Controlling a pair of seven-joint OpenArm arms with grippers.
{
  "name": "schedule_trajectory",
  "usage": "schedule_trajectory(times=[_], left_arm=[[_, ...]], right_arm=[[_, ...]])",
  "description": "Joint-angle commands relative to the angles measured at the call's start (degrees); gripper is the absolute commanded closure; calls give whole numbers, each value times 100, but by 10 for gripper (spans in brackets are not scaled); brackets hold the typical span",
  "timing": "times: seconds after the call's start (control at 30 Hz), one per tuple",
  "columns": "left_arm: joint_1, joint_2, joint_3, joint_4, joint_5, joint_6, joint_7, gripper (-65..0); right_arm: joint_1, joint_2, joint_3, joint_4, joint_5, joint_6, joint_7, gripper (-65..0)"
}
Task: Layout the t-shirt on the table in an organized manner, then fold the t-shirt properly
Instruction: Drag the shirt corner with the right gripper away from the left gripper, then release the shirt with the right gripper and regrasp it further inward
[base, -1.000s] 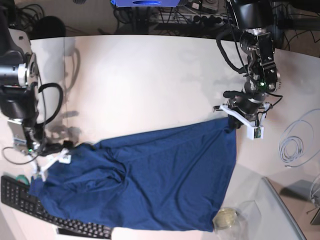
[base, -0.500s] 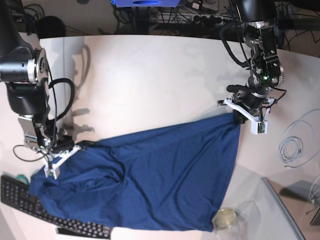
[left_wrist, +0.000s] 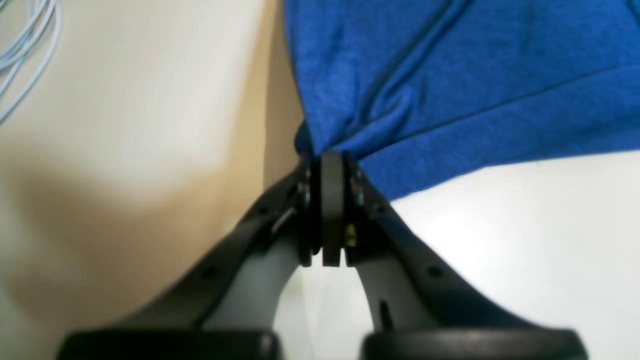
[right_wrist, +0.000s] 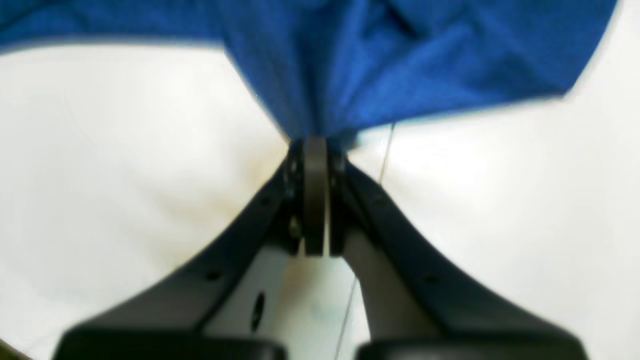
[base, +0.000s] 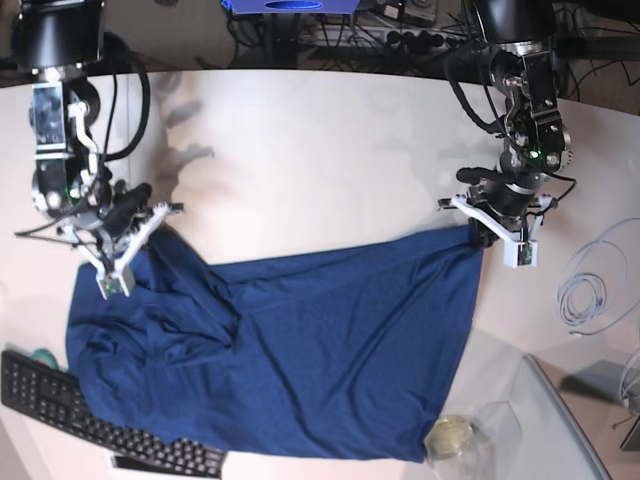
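White table (base: 300, 150) carries our navy t-shirt (base: 300, 350) — our left gripper (left_wrist: 332, 165) and right gripper (right_wrist: 315, 145) each pinch a far corner of it, jaws clamped.

Right gripper (base: 128, 243) now up and inward from where we saw it a second ago, when it sat low by the keyboard (base: 100, 425) at the shirt's (base: 300, 360) far-left edge. Its jaws, open then, are now pinched shut on a shirt corner, fabric bunched at the tips in the right wrist view. We note that corner pulled up the table (base: 300, 150) with it; the shirt's left side now runs taller, with fresh folds below the grip. Left gripper (base: 487, 232) shifted slightly right, dragging its corner along; the top hem lies straighter.
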Motion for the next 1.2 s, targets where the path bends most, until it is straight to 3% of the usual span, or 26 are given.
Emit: schedule_trajectory(times=[0.0,0.1,0.23,0.4,0.47,0.57,0.63,0.7,0.87,0.97,1.17], left_arm=[[-11,-50,-16,252,-54,12,-111,0],[165,-50,-16,603,-54,12,-120,0],[332,-50,-16,955,-54,12,-102,0],[341,-50,-16,981,-54,12,-102,0],[350,-59,-16,973,-54,12,-102,0],[376,-59,-16,990,-54,12,-102,0],[376,-59,-16,973,-54,12,-102,0],[446,-59,-16,973,-54,12,-120,0],[455,-59,-16,964,-54,12,-120,0],[508,-59,-16,964,-54,12,-128,0],[543,-59,-34,964,-54,12,-128,0]], right_arm=[[-150,57,99,256,21,-35,-7,0],[-713,22,574,748,30,1,-236,0],[-1346,-75,565,1311,30,18,-359,0],[-1390,-224,609,1373,4,159,-394,-14],[-1390,-207,776,1592,-5,159,-535,-81],[-1161,-207,1365,1759,-14,159,-711,-269],[-739,-198,1875,1390,-14,159,-676,-375],[-212,-66,2270,740,-75,203,-456,-429],[1054,532,1980,-1722,-392,203,335,-438],[1555,602,1919,-2856,-409,203,784,-438],[1872,611,1356,-3621,-418,176,1056,-434]])
